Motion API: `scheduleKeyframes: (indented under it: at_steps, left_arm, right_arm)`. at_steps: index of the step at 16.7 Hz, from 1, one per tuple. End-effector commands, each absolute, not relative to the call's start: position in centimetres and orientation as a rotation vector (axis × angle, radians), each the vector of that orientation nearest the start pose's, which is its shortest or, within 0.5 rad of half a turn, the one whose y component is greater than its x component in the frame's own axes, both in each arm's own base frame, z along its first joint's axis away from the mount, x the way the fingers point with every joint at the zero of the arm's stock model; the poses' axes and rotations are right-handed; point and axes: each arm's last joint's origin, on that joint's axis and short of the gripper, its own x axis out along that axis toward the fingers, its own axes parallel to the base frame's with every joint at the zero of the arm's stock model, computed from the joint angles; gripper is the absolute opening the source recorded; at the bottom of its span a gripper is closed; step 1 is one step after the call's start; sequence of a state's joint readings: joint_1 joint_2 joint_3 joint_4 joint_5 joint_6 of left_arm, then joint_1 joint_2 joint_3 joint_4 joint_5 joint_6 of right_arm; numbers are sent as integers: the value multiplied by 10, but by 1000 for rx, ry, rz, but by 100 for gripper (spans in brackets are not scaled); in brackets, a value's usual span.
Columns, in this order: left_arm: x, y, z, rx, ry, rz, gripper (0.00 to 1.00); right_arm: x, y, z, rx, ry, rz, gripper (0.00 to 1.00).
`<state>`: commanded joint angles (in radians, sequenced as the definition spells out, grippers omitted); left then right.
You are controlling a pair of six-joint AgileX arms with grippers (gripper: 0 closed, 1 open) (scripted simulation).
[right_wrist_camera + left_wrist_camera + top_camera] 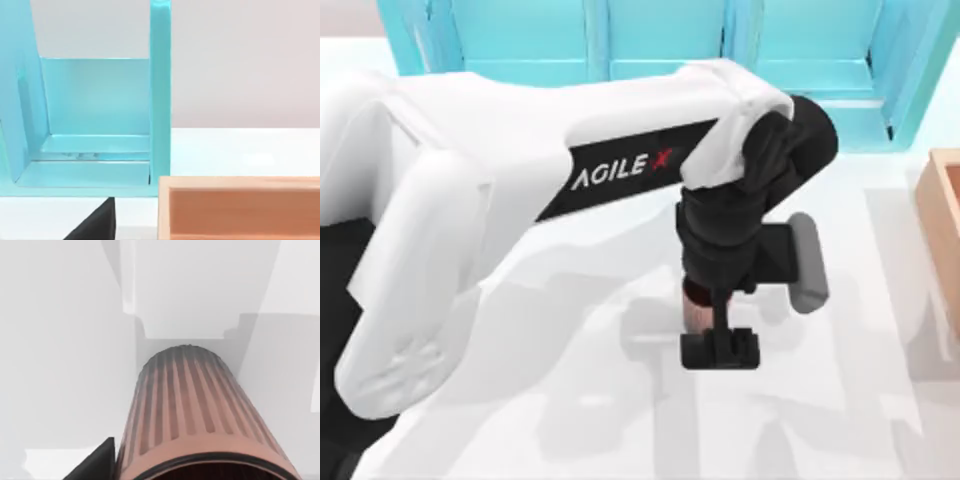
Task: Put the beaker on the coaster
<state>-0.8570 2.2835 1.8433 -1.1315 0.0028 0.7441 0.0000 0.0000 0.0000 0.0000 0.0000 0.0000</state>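
Now | left pincer [719,350] mid-table | beaker [192,410] under its fingers | on the table

Beaker [696,312] under left end effector [720,350]

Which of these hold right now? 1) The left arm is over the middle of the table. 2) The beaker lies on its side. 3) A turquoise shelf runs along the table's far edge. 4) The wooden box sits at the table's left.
1) True: the left gripper is at the table's middle, by the beaker.
2) False: the beaker is upright.
3) True: the turquoise shelf lines the far edge.
4) False: the wooden box is at the right edge.
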Motion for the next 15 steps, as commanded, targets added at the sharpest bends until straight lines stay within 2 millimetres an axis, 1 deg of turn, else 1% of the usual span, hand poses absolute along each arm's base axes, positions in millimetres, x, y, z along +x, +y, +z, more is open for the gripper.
scheduleKeyframes:
  at_steps: [4,15]
  left_arm:
    - [295,-333,148,1225,1201,-1223,100]
    - [295,-333,148,1225,1201,-1223,17]
  right_arm:
    - [106,-1,160,0,0,0,100]
    - [106,-1,160,0,0,0,100]
